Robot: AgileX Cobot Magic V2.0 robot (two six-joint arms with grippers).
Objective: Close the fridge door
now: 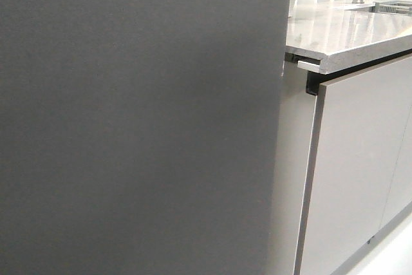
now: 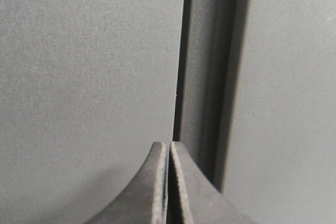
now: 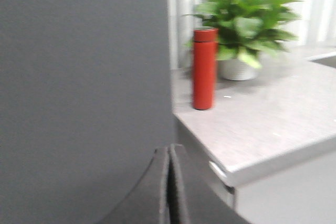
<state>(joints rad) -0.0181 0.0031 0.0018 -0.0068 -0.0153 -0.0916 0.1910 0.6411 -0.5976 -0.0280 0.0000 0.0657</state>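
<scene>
The fridge door (image 1: pixel 135 120) is a tall matte dark grey panel that fills most of the front view; only its outer face shows. In the left wrist view the door (image 2: pixel 89 61) ends at a vertical edge with a dark seam and another grey panel (image 2: pixel 289 87) beyond it. My left gripper (image 2: pixel 169 144) is shut and empty, its tips close to that edge. My right gripper (image 3: pixel 169 146) is shut and empty, close in front of the door (image 3: pixel 84 77) near its edge by the counter. Neither gripper shows in the front view.
A grey stone countertop (image 1: pixel 347 33) stands right of the door, over light grey glossy cabinet fronts (image 1: pixel 360 172). On the countertop (image 3: pixel 273 119) stand a red flask (image 3: pixel 204 69) and a potted green plant (image 3: pixel 244 24). A sink and tap (image 1: pixel 386 1) are at the far right.
</scene>
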